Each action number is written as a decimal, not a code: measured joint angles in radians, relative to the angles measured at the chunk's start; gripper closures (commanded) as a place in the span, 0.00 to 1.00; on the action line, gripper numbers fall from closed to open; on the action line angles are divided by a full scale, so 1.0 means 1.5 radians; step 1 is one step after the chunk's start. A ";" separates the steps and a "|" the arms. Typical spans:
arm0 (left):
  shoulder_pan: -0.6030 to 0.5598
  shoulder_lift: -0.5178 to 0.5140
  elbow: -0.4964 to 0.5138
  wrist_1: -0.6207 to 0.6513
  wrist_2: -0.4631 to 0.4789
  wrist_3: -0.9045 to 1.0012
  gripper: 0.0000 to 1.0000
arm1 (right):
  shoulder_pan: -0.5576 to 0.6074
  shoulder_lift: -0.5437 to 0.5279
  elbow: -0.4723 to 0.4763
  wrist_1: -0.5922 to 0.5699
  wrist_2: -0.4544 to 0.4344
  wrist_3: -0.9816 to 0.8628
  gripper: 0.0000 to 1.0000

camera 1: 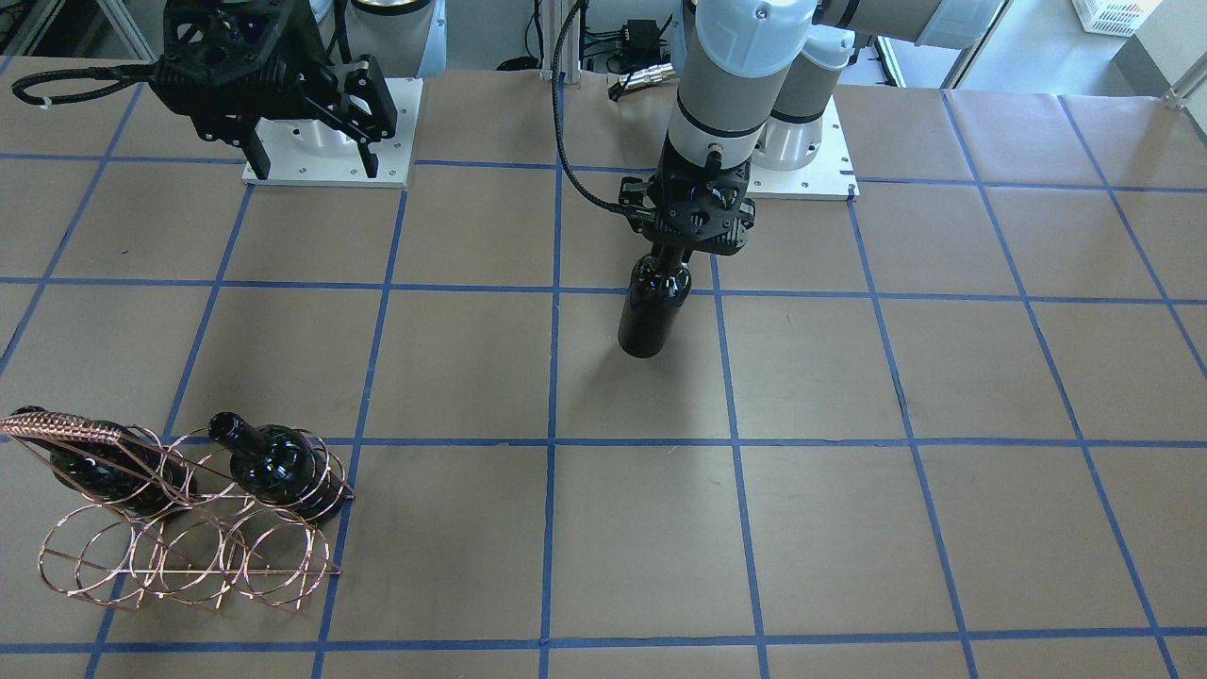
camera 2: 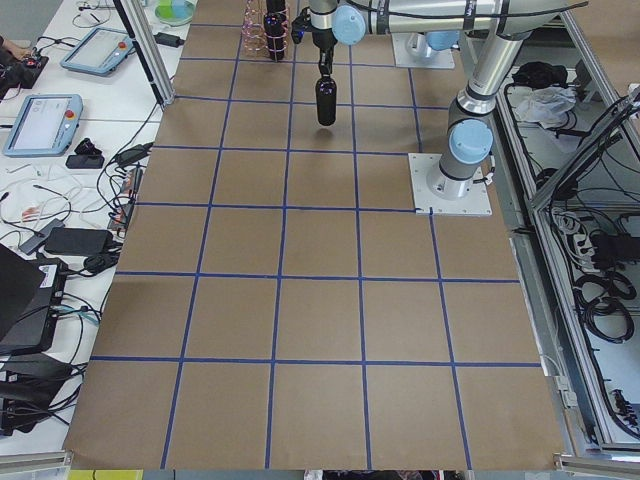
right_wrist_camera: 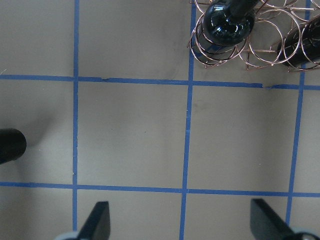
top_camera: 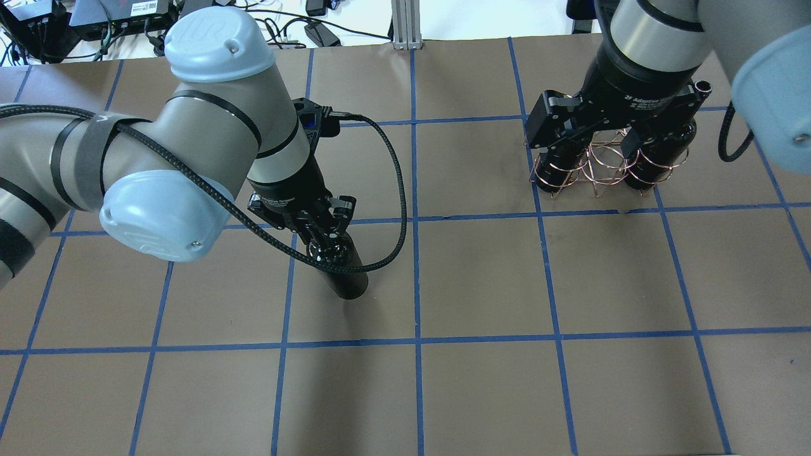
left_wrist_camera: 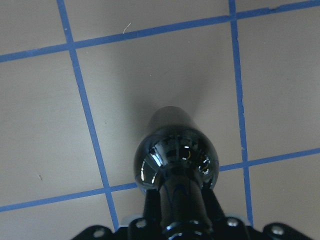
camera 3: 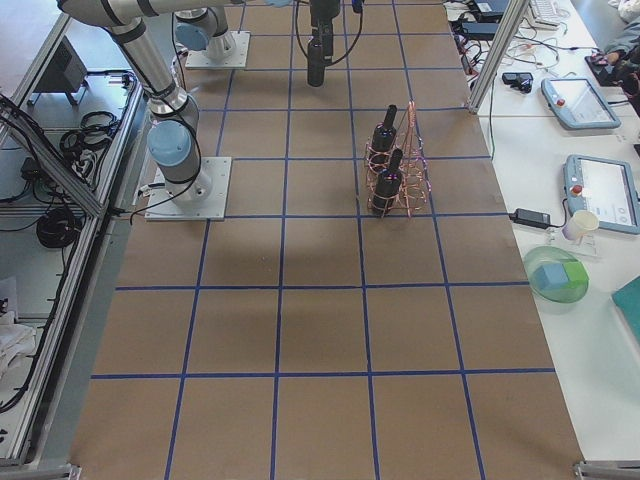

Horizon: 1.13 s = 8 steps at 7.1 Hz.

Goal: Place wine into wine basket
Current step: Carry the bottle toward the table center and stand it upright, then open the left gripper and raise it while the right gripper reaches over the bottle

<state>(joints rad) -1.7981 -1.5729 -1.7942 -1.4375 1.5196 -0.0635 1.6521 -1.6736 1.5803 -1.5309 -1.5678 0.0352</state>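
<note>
Brown-paper tabletop (camera 1: 849, 528) with a blue tape grid, both arms over it.

- Left gripper (top_camera: 324, 235): jaws pinching the neck of the wine bottle (camera 1: 649, 319). It hangs near upright, neck up, over a grid line roughly mid-table and in front of the left arm's base. Left wrist view looks straight down the neck onto the glossy shoulder (left_wrist_camera: 176, 159), with a shadow on the paper beyond it. I can't tell whether the base touches the tabletop.
- Right gripper (camera 1: 313, 153): jaws spread wide with nothing between them, held up off the surface near its own base plate (camera 1: 330, 132). Right wrist view shows both fingertips (right_wrist_camera: 99, 221) at the bottom edge, with bare paper and tape lines below them.
- Wine basket (camera 1: 189, 552): copper wire hoops and a braided handle (camera 1: 57, 429), standing on the tabletop on the robot's right side, towards the operators' edge and well apart from the held bottle.
- Two other dark bottles sit in the basket, necks pointing up at a tilt. One (camera 1: 273, 462) is in an end hoop; the other (camera 1: 99, 471) is at the opposite end, under the handle. Right side view shows both, one behind the other.
</note>
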 measured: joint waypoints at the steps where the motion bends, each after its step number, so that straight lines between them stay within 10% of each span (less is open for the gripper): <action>1: -0.003 0.001 -0.009 0.000 0.000 -0.001 1.00 | 0.000 0.000 0.000 0.000 0.000 0.000 0.00; 8: -0.010 -0.015 -0.020 0.000 -0.002 -0.002 1.00 | 0.001 0.000 0.001 0.001 0.000 0.000 0.00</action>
<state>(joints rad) -1.8128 -1.5950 -1.8248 -1.4373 1.5173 -0.0660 1.6536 -1.6741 1.5815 -1.5294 -1.5677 0.0352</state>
